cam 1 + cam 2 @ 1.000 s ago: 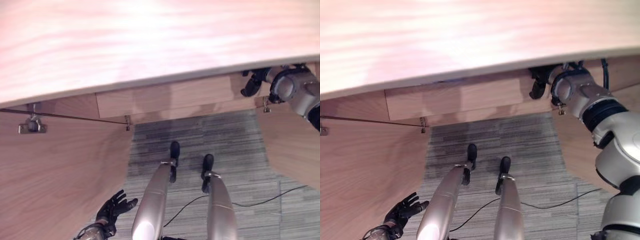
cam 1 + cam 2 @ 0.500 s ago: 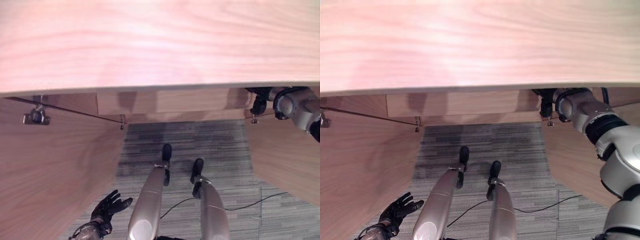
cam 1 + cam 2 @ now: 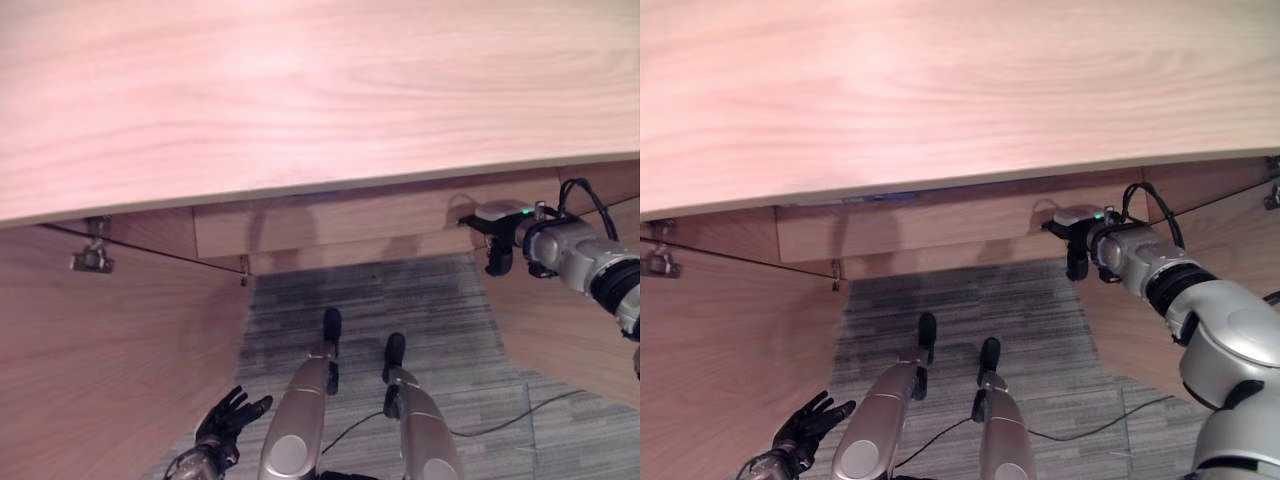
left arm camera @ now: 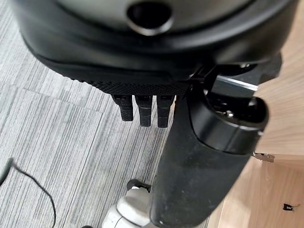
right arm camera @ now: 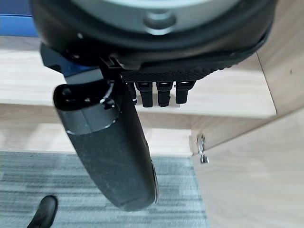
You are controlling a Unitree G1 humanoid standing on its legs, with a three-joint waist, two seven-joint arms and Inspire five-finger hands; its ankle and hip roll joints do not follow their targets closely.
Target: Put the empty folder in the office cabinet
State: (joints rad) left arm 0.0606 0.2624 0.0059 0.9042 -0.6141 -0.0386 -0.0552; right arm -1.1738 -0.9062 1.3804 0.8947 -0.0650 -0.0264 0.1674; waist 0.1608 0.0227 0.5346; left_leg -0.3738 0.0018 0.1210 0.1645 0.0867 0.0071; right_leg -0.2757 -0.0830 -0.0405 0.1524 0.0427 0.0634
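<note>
Right hand (image 3: 1077, 262) pulls back out from under cabinet top (image 3: 300, 90)
Fingers straight, empty; left hand (image 3: 228, 418) low, fingers spread; blue folder (image 5: 16, 24) on shelf

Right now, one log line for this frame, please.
left hand: open, idle, low | right hand: open, empty, at cabinet shelf | folder: blue edge on shelf | doors: open

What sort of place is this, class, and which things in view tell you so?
Probably an office: a light wood-grain cabinet top with open wooden cabinet doors on metal hinges, above grey striped carpet tiles.
</note>
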